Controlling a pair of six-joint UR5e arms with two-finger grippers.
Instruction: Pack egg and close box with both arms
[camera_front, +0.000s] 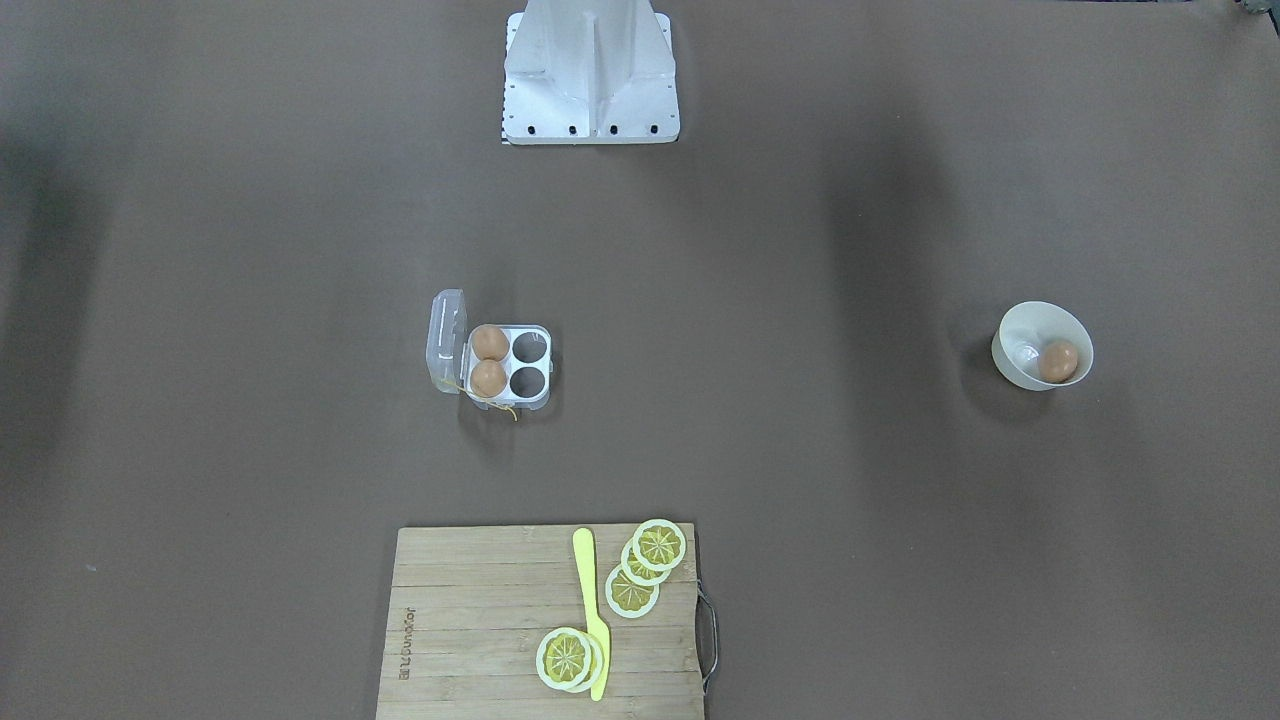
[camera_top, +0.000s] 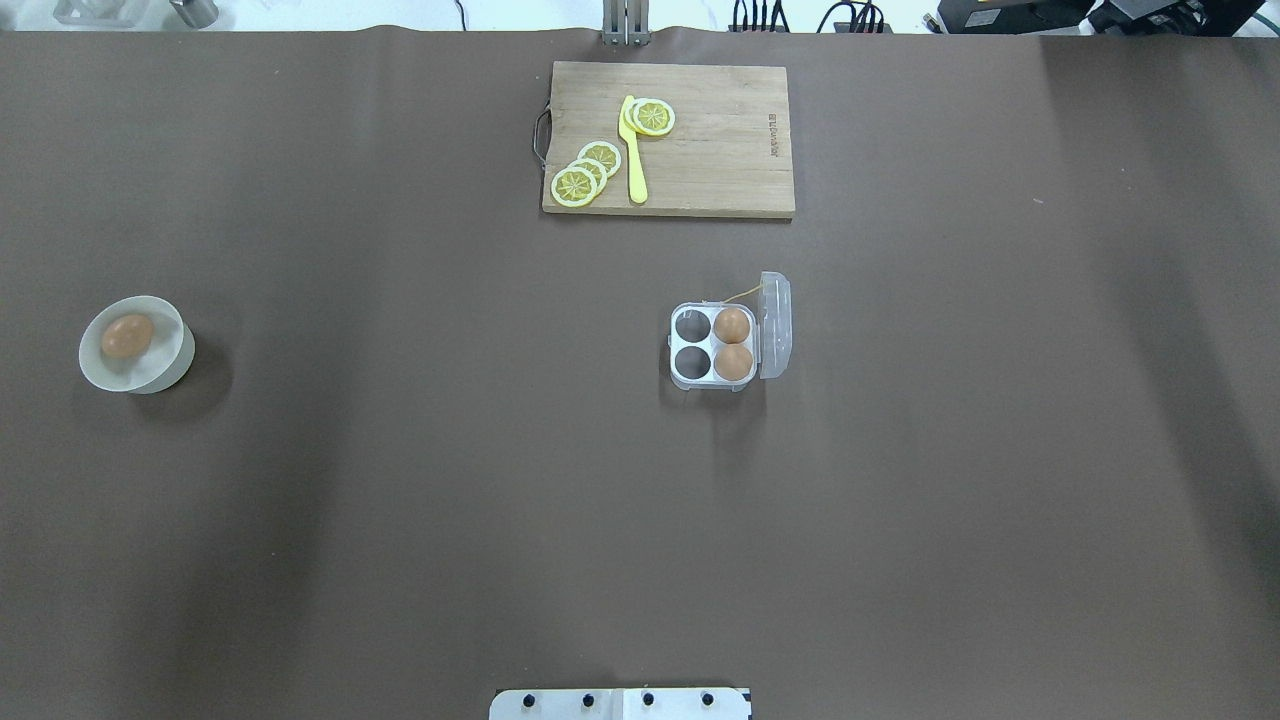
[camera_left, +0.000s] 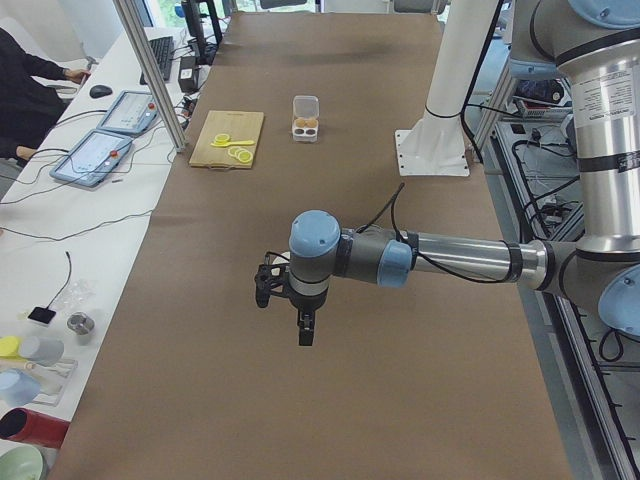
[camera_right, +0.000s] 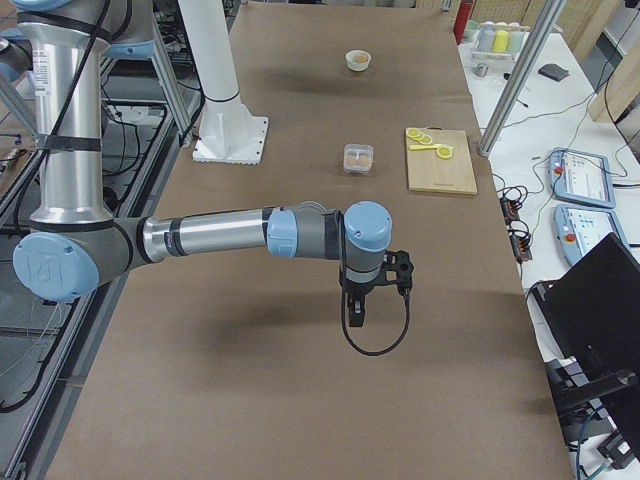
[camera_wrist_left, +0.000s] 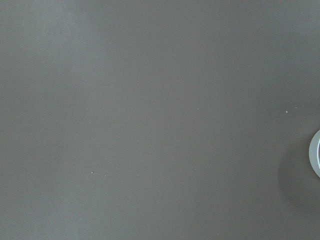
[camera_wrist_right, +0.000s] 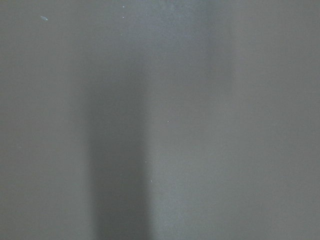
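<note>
The clear egg box (camera_top: 711, 346) stands mid-table with its lid (camera_top: 775, 325) open and upright. Two tan eggs (camera_top: 732, 325) fill the two cups next to the lid; the other two cups are empty. A thin yellow string (camera_front: 500, 404) trails from it. A third egg (camera_top: 127, 336) lies in a white bowl (camera_top: 172, 362) far to the left side. My left gripper (camera_left: 290, 300) and right gripper (camera_right: 372, 295) hang above bare table, far from the box. They show only in the side views, so I cannot tell whether they are open or shut.
A wooden cutting board (camera_top: 720, 160) with lemon slices (camera_top: 585, 172) and a yellow knife (camera_top: 634, 150) lies at the far edge beyond the box. The white stand (camera_front: 590, 75) is at the robot's base. The bowl's rim (camera_wrist_left: 315, 152) shows in the left wrist view.
</note>
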